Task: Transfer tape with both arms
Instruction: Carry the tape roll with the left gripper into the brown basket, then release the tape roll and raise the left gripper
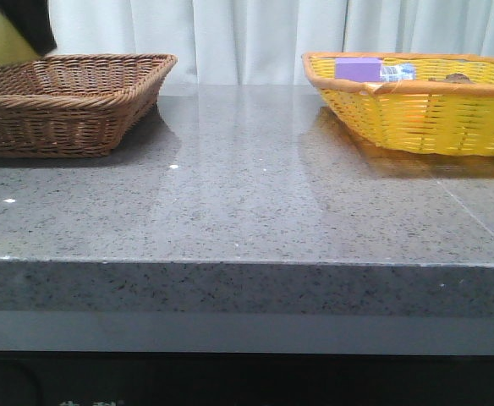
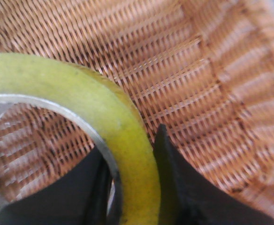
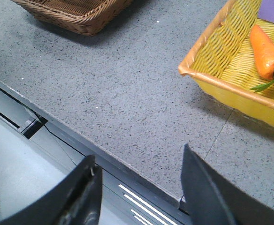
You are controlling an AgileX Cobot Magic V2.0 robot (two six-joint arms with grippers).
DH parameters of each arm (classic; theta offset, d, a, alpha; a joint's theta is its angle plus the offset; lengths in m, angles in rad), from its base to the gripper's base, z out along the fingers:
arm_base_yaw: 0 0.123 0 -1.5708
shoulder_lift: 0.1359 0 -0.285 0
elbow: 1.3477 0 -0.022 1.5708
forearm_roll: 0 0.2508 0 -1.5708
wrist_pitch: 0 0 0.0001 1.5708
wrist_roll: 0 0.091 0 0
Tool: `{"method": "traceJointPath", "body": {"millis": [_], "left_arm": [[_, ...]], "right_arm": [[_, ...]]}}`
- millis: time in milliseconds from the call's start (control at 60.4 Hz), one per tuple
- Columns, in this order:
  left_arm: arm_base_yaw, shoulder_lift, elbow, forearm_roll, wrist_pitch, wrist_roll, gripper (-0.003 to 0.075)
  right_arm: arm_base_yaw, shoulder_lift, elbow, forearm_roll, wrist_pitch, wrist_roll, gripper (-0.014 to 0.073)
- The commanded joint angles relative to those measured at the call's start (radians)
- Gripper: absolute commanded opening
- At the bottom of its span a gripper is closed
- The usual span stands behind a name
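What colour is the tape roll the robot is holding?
Yellow, with a pale inner rim. The tape shows best in the left wrist view, pinched by the left gripper.

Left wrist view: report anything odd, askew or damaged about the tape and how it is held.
Nothing stands out. The left gripper pinches the tape across its wall, one finger inside the ring and one outside, above the brown basket. The roll looks intact; the picture is blurred.

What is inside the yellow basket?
Inside the yellow woven plastic basket: an orange carrot with green top and a purple box. The basket's wall hides anything lower down.
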Motion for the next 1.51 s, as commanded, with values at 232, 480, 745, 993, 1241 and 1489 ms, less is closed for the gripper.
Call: {"method": "traceJointPath", "body": {"millis": [232, 480, 745, 993, 1241, 1489], "left_arm": [[-0.010, 0.024, -0.035, -0.079, -0.130, -0.010, 0.0114], [-0.010, 0.052, -0.035, -0.084, -0.143, -0.010, 0.0114], [-0.010, 0.058, -0.035, -0.102, -0.142, -0.010, 0.0300], [-0.010, 0.048, -0.040, -0.106, -0.119, -0.010, 0.0460], [-0.010, -0.035, -0.040, -0.106, -0.117, -0.037, 0.0460], [-0.010, -0.178, -0.040, -0.106, -0.092, -0.156, 0.0460]], "right_arm": [[-0.007, 0.000, -0.023, 0.014, -0.073, -0.002, 0.0408], [-0.007, 0.000, -0.023, 0.014, -0.073, -0.002, 0.0408], [-0.007, 0.000, -0.023, 0.014, -0.073, -0.002, 0.0408], [-0.007, 0.000, -0.023, 0.014, -0.073, -0.002, 0.0408], [-0.007, 0.000, -0.023, 0.014, -0.073, -0.002, 0.0408], [-0.007, 0.000, -0.023, 0.014, -0.073, -0.002, 0.0408]]}}
